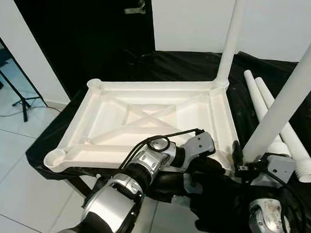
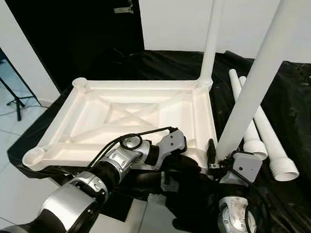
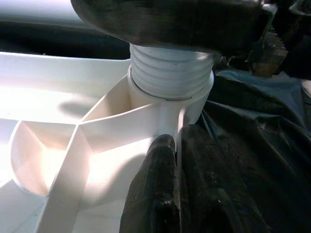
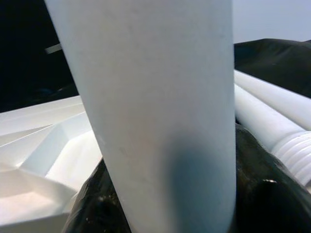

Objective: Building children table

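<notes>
The white table top [image 1: 145, 121] lies upside down on a black-draped surface. One white leg [image 1: 230, 42] stands in its far right corner. A second leg [image 1: 287, 92] leans upright at the near right corner, and its threaded end [image 3: 170, 73] sits in the corner socket [image 3: 194, 109]. My right gripper [image 1: 244, 160] is shut on this leg near its base, a black finger [image 4: 269, 194] on either side. My left gripper [image 1: 218, 167] reaches across to the same corner and pinches the table top's rim just below the socket.
Two loose white legs [image 1: 280, 123] lie on the black cloth [image 1: 174, 65] to the right of the table top. The corner sockets on the left [image 1: 94, 83] hold nothing. A black stand [image 1: 21, 96] is on the tiled floor at left, with a dark door [image 1: 136, 9] behind.
</notes>
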Available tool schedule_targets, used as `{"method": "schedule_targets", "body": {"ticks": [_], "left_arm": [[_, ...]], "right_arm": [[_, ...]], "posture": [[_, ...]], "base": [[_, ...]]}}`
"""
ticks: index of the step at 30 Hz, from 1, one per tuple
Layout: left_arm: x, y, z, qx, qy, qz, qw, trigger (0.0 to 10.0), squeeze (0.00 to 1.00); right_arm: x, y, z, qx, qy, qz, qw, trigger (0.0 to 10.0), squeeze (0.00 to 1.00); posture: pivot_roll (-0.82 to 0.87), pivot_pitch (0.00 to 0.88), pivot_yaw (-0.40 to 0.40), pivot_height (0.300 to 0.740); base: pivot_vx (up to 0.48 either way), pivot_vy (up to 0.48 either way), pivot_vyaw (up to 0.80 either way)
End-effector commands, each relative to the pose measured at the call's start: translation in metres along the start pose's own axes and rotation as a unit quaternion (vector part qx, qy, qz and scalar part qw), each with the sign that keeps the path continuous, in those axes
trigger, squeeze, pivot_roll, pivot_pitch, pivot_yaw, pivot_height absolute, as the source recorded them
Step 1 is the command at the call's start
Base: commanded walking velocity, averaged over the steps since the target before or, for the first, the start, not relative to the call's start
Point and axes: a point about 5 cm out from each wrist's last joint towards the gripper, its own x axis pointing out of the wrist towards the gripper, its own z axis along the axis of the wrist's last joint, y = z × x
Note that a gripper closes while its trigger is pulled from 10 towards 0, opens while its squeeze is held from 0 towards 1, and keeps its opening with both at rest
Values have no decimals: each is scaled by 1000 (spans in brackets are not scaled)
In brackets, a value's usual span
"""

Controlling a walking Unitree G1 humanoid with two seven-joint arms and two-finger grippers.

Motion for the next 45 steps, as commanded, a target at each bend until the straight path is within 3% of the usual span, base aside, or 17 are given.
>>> {"method": "schedule_targets", "body": {"ticks": [1,6,7,9,10,14,15,21,22,31,37,38,40,41,42,43,45], "left_arm": [[-5,-4,-31,-55,35,45,997,10000,0],[-10,-2,-33,-58,34,53,996,10000,0],[-20,0,-39,-63,39,67,995,10000,0],[-23,1,-41,-65,41,73,994,10000,0],[-27,2,-44,-66,42,78,994,10000,0],[-29,2,-45,-67,43,80,994,10000,0],[-33,2,-49,-69,45,87,993,10000,0],[-31,1,-50,-72,40,96,992,10000,0],[-29,1,-49,-73,38,96,992,10000,0],[-14,-6,-44,-73,28,85,993,10000,0],[-9,-7,-42,-66,31,74,995,10000,0],[-9,-6,-41,-65,31,74,995,10000,0],[-9,-6,-41,-65,31,74,995,10000,0],[-9,-6,-40,-64,31,74,995,10000,0],[-9,-6,-40,-64,31,74,995,10000,0],[-8,-5,-39,-63,31,74,995,10000,0],[-8,-4,-38,-61,31,74,995,10000,0]], "right_arm": [[-2,-11,-14,20,34,-69,997,0,0],[-2,-6,-16,29,28,-92,995,0,0],[-5,9,-22,49,32,-87,994,0,0],[-5,14,-24,54,34,-82,995,745,0],[-5,21,-27,51,38,-66,996,10000,0],[-5,24,-28,48,41,-56,996,10000,0],[-2,33,-27,40,35,-1,999,10000,1000],[3,31,-15,2,0,80,997,10000,1000],[4,28,-10,-12,-11,96,995,10000,0],[16,-9,13,-85,-57,151,983,10000,0],[17,-24,8,-89,-9,212,973,10000,0],[15,-25,6,-84,3,225,971,9294,0],[15,-25,4,-81,11,234,969,9294,0],[12,-25,3,-78,20,248,965,3451,0],[12,-25,3,-78,20,248,965,3451,0],[8,-24,0,-69,36,273,959,0,0],[0,-23,-6,-51,68,307,948,0,0]], "posture": [[67,0,123,740],[91,0,130,740],[151,0,139,740],[151,0,139,740],[166,0,138,740],[166,0,138,740],[176,0,120,740],[157,0,95,740],[157,0,95,740],[96,0,81,740],[67,0,87,740],[62,0,89,740],[59,0,89,740],[57,0,90,740],[57,0,90,740],[54,0,91,740],[53,0,92,740]], "base": [[0,0,0],[0,0,0],[0,0,0],[0,0,0],[0,0,0],[0,0,0],[0,0,0],[0,0,0],[0,0,0],[0,0,0],[0,0,0],[0,0,0],[0,0,0],[0,0,0],[0,0,0],[0,0,0],[0,0,0]]}}
